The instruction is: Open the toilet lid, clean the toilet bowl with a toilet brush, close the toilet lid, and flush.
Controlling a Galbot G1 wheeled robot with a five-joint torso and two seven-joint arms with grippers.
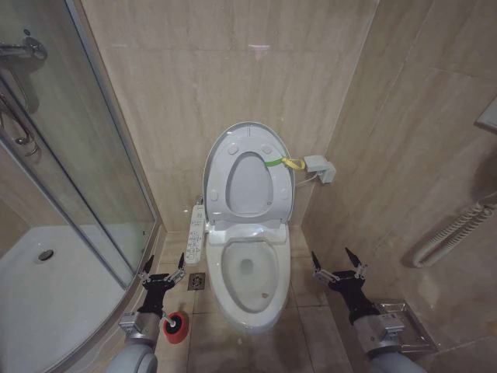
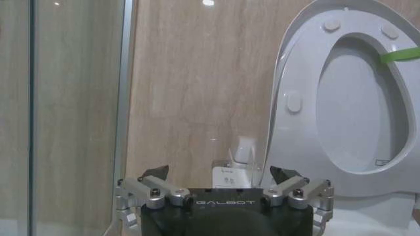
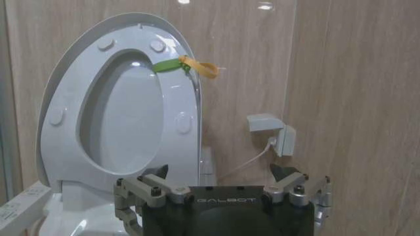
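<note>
The toilet lid (image 1: 248, 185) stands raised against the back wall, with the seat ring (image 1: 248, 146) up in front of it and a green-and-yellow strap (image 1: 283, 162) at its right rim. Below, the toilet bowl (image 1: 248, 273) lies open, its water hole visible. The toilet brush (image 1: 175, 327), a red round base with a black centre, rests on the floor left of the bowl, under my left arm. My left gripper (image 1: 163, 266) hovers open and empty left of the bowl. My right gripper (image 1: 339, 260) hovers open and empty right of it. Both wrist views face the lid (image 2: 357, 113) (image 3: 128, 118).
A glass shower enclosure (image 1: 78, 155) and white shower tray (image 1: 46, 295) fill the left side. A control panel (image 1: 196, 233) sticks out on the toilet's left, above a floor drain (image 1: 196, 280). A wall socket box (image 1: 320, 167) and a corrugated hose (image 1: 458, 233) are on the right.
</note>
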